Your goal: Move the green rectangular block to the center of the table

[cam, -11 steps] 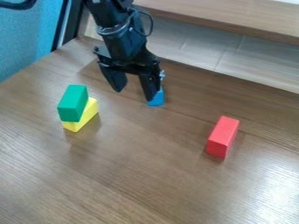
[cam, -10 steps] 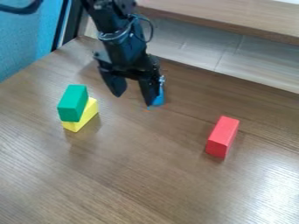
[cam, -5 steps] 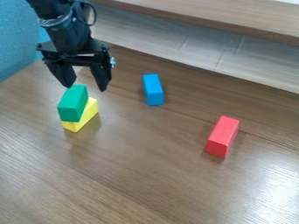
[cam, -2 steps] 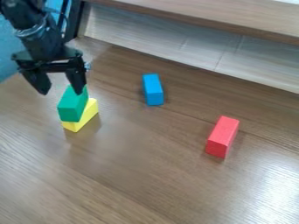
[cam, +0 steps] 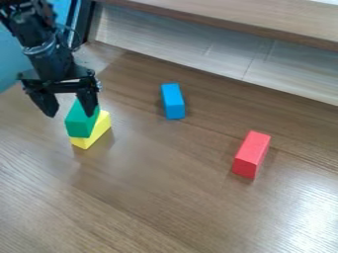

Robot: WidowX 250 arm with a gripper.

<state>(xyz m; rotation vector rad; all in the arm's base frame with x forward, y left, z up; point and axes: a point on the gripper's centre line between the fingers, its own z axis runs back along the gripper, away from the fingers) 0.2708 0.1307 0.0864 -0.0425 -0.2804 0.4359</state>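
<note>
In the camera view, the black gripper [cam: 69, 115] is sitting slightly lower than in the last frame, after crossing from the blue block [cam: 173, 101] toward the green rectangular block [cam: 80, 123]. All 4 blocks are keeping their places, the red block [cam: 251, 154] included. The change is bringing the arm to its target, so the task is apparently at the approach, with the grasp and the carry still waiting.

The jaws are standing wide apart, holding nothing. The green block is lying on top of the yellow block [cam: 100, 131], toward the left of the wooden tabletop [cam: 165, 197], well away from its center. The next move is probably calling for lining up over the green block and closing on it alone; going too deep could be disturbing the yellow one.

1 finger is hiding part of the green block's upper end, and whether it is touching, I cannot tell. The green block is covering much of the yellow one, and the top edge is cutting off the arm [cam: 41, 44].
</note>
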